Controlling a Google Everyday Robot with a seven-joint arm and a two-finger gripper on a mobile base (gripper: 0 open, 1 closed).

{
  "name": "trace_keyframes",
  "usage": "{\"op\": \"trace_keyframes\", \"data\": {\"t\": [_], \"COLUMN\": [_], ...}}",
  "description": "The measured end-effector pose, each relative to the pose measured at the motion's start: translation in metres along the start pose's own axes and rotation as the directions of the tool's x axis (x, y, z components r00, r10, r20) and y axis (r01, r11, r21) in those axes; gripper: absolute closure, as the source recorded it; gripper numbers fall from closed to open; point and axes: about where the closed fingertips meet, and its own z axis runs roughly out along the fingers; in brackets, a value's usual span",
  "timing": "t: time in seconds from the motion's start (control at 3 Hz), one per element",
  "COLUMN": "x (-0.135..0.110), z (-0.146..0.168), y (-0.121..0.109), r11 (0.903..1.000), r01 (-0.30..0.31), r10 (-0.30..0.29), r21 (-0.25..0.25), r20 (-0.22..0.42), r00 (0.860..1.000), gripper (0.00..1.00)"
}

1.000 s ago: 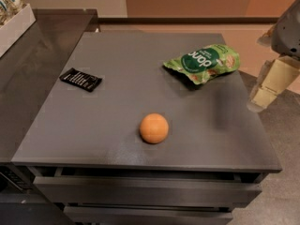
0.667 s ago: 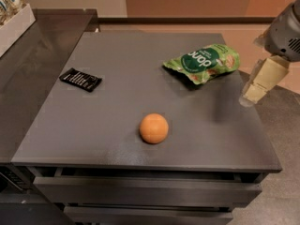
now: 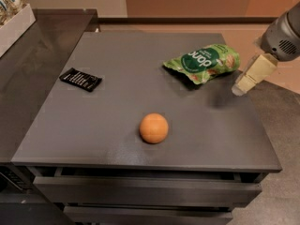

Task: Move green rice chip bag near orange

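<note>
Now | gripper (image 3: 239, 88) closer to green rice chip bag (image 3: 204, 62), not touching; openness unclear | orange (image 3: 153, 128) unmoved

Bag: the crinkly green rice chip bag (image 3: 204, 62) lies on the grey flat table top (image 3: 117, 107), far right part.
Fruit: the small round orange (image 3: 153, 128) sits near the front edge, left of and before the bag, well apart.
Packet: the flat black packet (image 3: 80, 79) lies at the left side.
Gripper: the cream two-finger gripper (image 3: 238, 88) hangs just right of the bag, not touching it.
Counter: the dark counter (image 3: 28, 69) adjoins the table's left.
</note>
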Motion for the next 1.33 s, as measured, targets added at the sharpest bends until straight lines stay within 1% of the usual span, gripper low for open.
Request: {"op": "trace_keyframes", "data": {"t": [0.33, 0.67, 1.0, 1.33], "x": [0.006, 0.009, 0.009, 0.006], "z": [0.019, 0.038, 0.055, 0.072], "y": [-0.023, -0.042, -0.058, -0.076], "r11": [0.9989, 0.9974, 0.9964, 0.9957], "r01": [-0.047, -0.068, -0.068, -0.071], "r10": [0.047, 0.069, 0.072, 0.077], "r21": [-0.008, -0.026, -0.052, -0.060], "r20": [0.037, 0.063, 0.082, 0.110], "r00": [0.998, 0.996, 0.994, 0.991], "gripper": [0.00, 0.00, 0.00, 0.00]}}
